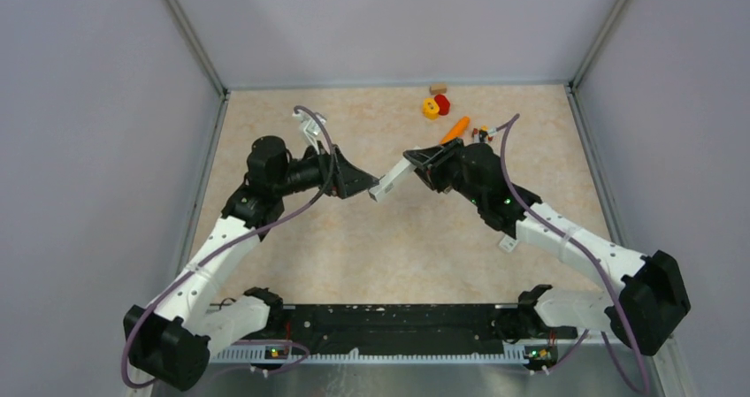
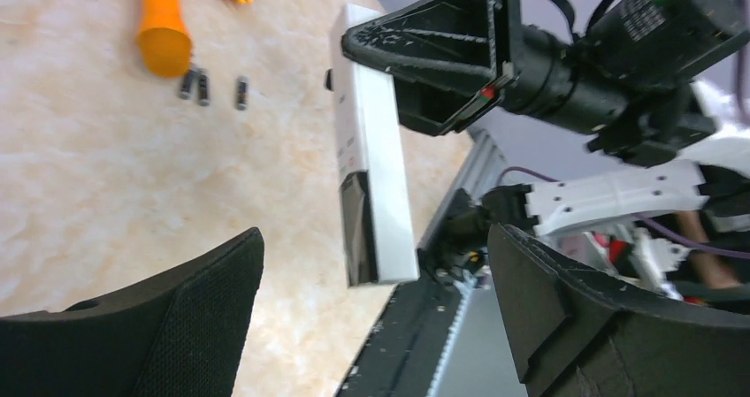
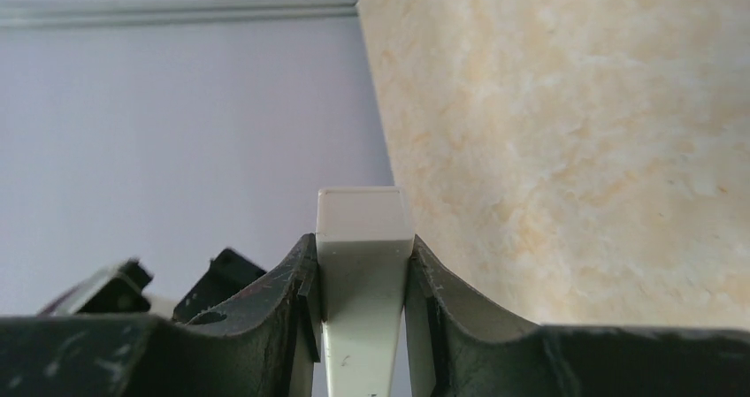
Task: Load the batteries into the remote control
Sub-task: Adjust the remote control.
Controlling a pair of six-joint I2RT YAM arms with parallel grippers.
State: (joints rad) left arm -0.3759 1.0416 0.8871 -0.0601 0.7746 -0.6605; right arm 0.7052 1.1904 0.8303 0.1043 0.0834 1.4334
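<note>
The remote control (image 1: 387, 185) hangs over the table (image 1: 354, 255), clamped at one end by the right gripper (image 1: 412, 164), while the left gripper (image 1: 361, 181) gapes empty beside its free end. I'd hold it steady, dark section exposed, and send the left for the batteries (image 2: 203, 87) by the carrot (image 2: 162, 21).

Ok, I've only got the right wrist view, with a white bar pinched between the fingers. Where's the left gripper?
Observer: The left gripper is open, facing the remote control's free end, not gripping it.
Operator: Where are the batteries?
Observer: Three batteries lie on the table beside the orange carrot toy's wide end.
Operator: Is the compartment open?
Observer: The left wrist view shows a dark section at the remote's free end; I can't tell whether it's open.
</note>
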